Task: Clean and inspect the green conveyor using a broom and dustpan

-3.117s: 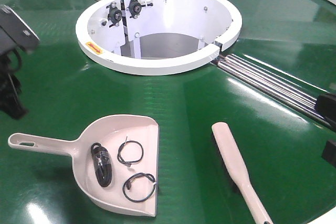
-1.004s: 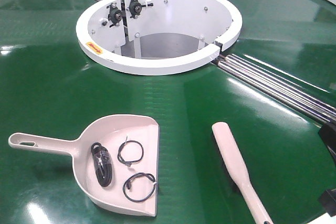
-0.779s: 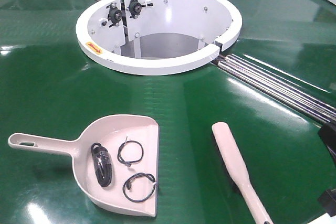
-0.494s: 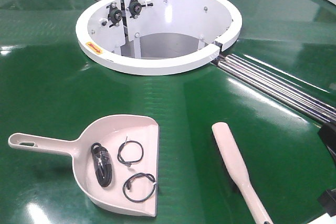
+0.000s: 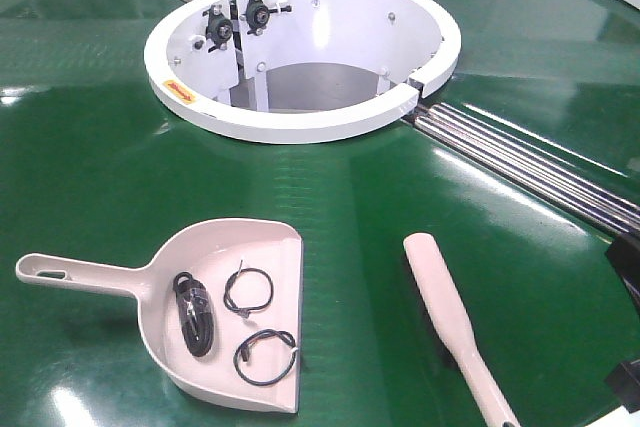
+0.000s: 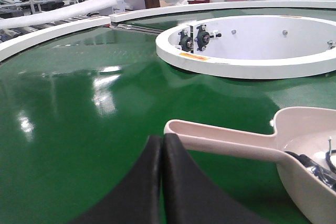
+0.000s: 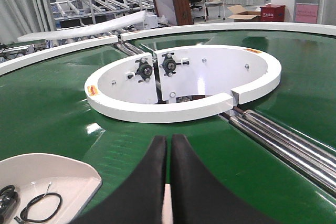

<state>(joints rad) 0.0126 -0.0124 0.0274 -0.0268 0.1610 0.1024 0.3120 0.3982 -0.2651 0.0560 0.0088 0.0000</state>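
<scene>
The glossy dark green conveyor belt [image 5: 120, 167] fills the front view, ring-shaped around a white circular hub [image 5: 300, 52] and crossed by chrome roller rails [image 5: 520, 162] that run from the hub toward the right edge.

On the belt's near side lies the pale beige-pink plastic dustpan [image 5: 225, 312], its wide flat lip facing right and its straight handle with a hang hole reaching left. Inside it rest a bundled black cable [image 5: 193, 313] and two small black wire loops [image 5: 248, 291]. Near it on the right, not touching, lies the long pale beige-pink plastic broom [image 5: 452, 322], paddle end toward the hub and slim handle running off the bottom edge.

The left tool [image 6: 163, 142] has its two dark fingers pressed together with nothing between them. It sits well above the belt, its tips clear of the hang-hole end of the dustpan handle.

The right tool [image 7: 169, 142] is likewise clenched with only a slit between its fingers. A pale strip of the broom shows through that slit, below the tool, and the dustpan's rim lies to its lower left.
</scene>
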